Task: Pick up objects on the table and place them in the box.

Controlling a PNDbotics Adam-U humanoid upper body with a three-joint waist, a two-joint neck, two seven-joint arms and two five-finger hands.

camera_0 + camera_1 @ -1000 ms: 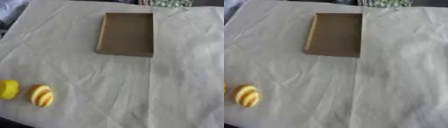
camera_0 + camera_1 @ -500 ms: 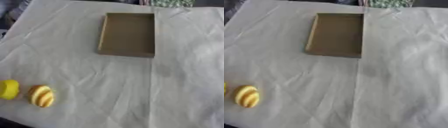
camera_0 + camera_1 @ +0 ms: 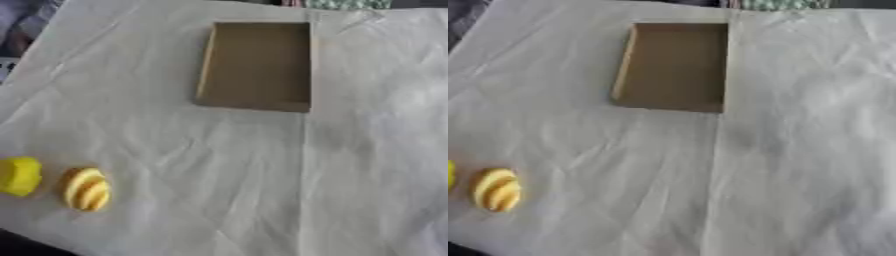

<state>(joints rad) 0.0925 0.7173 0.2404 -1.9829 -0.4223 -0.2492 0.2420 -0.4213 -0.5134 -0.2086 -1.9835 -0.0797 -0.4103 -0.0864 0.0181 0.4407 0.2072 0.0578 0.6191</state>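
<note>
Neither of the robot's hands shows in either view, so the state of the fingers cannot be told.

At the lower left of the frame, two small yellow things lie on the counter (image 3: 175, 165), which is covered with a pale, creased cloth. The yellow ridged object (image 3: 86, 188) is oval, with lighter bands across its top. Just beside it on the left, close to the frame's left edge, lies the plain yellow object (image 3: 19, 175), a brighter and rounder lump; the two are close together, but they do not touch. In the right eye view only a sliver of the plain one shows at the left edge.

Well apart from them, in the upper middle of the frame, sits the box (image 3: 255, 65), a shallow brown cardboard tray, open at the top, with low walls and nothing visible inside. It lies flat on the cloth.

A long fold in the cloth runs down from the box's lower right corner towards the bottom edge. A bit of green patterned material (image 3: 346, 4) shows at the top edge, above the box and slightly to the right.
</note>
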